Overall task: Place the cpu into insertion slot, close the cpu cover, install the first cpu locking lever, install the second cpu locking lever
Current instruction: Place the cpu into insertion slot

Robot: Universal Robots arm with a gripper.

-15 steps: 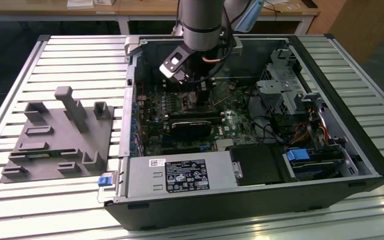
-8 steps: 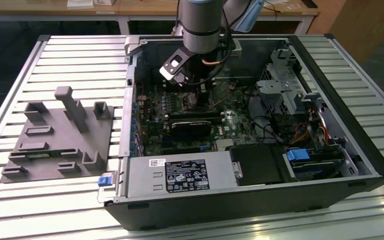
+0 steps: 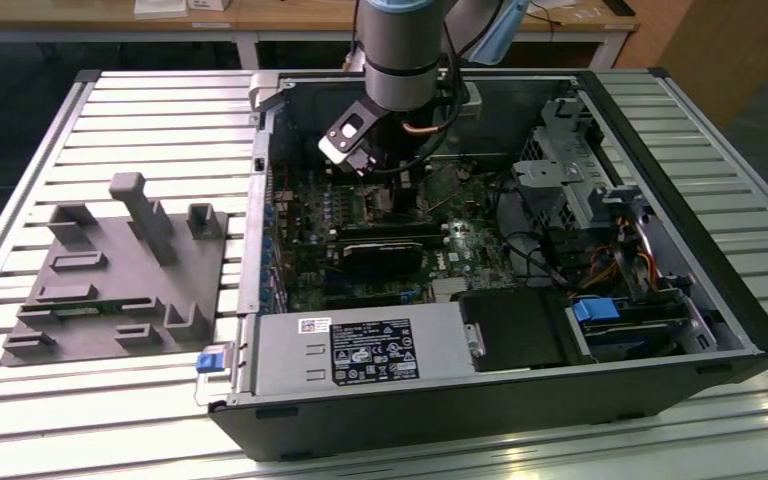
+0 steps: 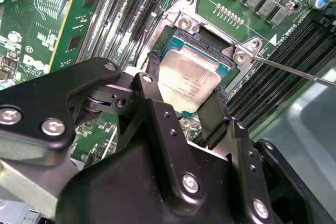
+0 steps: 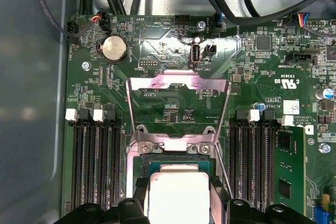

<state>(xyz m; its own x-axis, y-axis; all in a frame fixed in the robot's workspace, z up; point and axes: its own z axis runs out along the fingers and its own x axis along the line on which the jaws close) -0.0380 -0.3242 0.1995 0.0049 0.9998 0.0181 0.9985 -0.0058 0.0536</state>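
Gripper (image 4: 188,85): two black fingers (image 4: 153,80) closed on opposite edges of the cpu (image 4: 190,74), whose metal top faced up in both wrist views.
Cpu: held level inside the slot (image 4: 209,38), edges parallel to the silvery rim. Whether it was fully seated or a shade above the contacts could not be told.
Cover (image 5: 178,84): open, standing up off the board (image 5: 168,40) just beyond the slot, with board showing through its window.
Lever (image 4: 294,71): thin rod, unlatched, slanting away from one slot corner.
Case (image 3: 491,410): lay open on a slatted table (image 3: 157,110), with the arm (image 3: 404,50) reaching down into it.
Step in hand, as judged: the first, placing the cpu; cover and lever not yet closed.
Release would call for the chip flat and square within the rim, with no sideways drag from the fingers.
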